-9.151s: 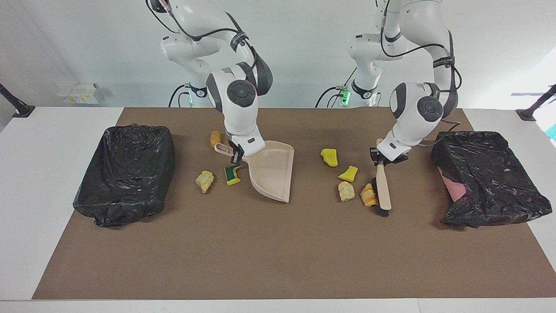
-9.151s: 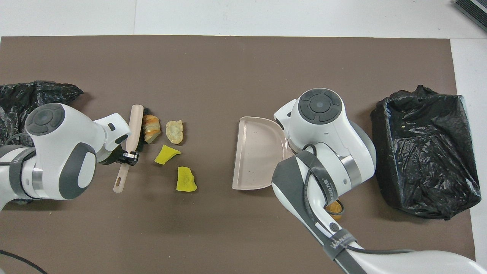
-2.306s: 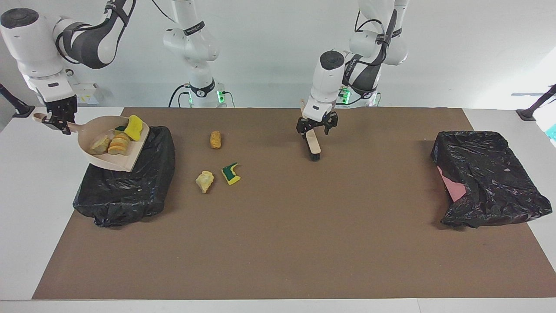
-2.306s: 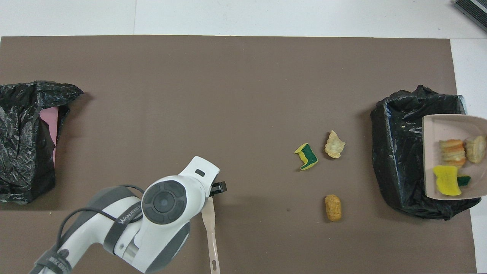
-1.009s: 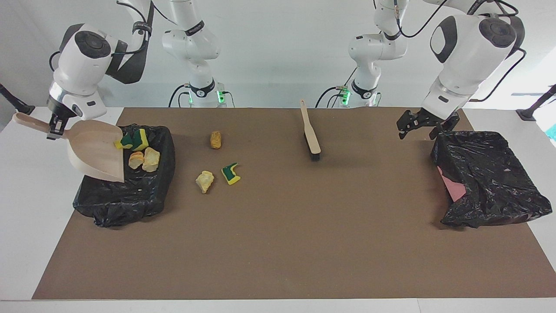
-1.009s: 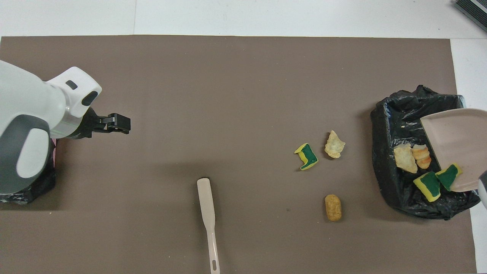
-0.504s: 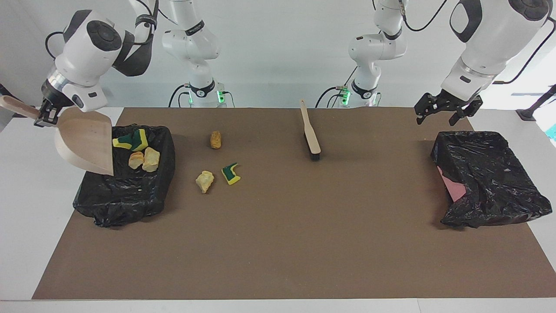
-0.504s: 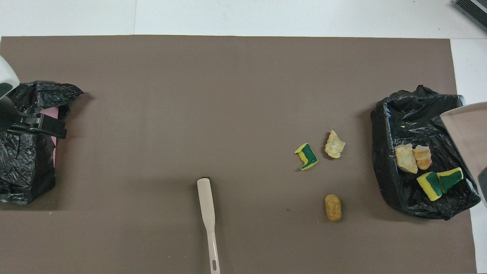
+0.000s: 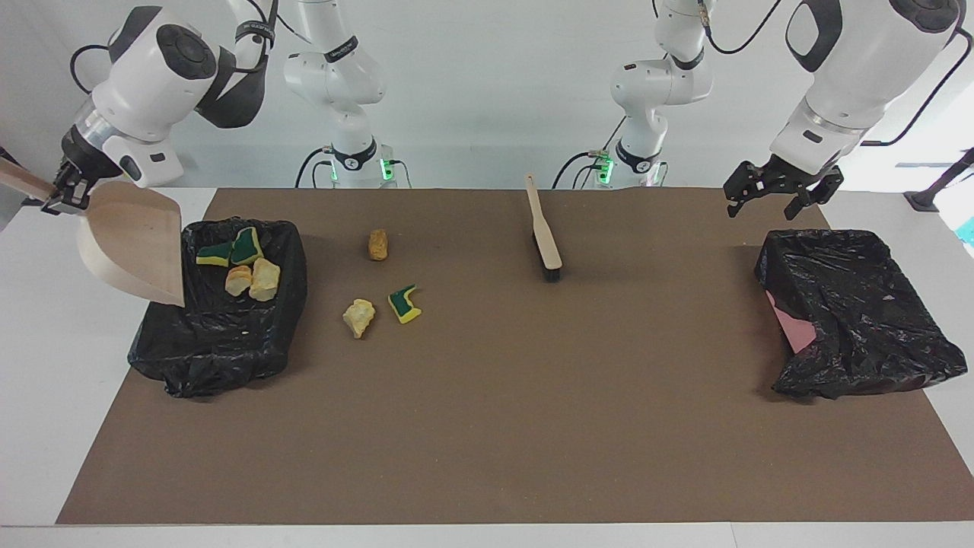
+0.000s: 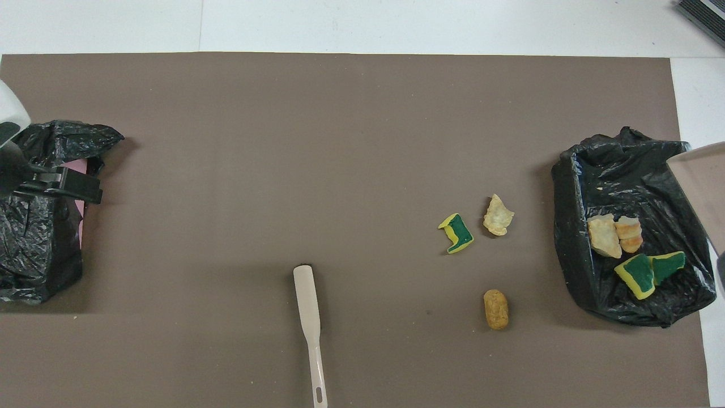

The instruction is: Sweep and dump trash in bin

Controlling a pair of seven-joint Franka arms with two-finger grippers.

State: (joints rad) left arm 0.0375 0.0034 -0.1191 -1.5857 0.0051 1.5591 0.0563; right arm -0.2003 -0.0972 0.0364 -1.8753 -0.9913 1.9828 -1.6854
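Scraps now in bin — below dustpan-clamping right fingers.

dustpan cropped overhead, handle cut off

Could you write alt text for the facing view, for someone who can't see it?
The right gripper holds a tilted beige dustpan over a black-lined bin containing four scraps. Three more scraps and a brush lie on the brown mat. The open left gripper waits above another lined bin.
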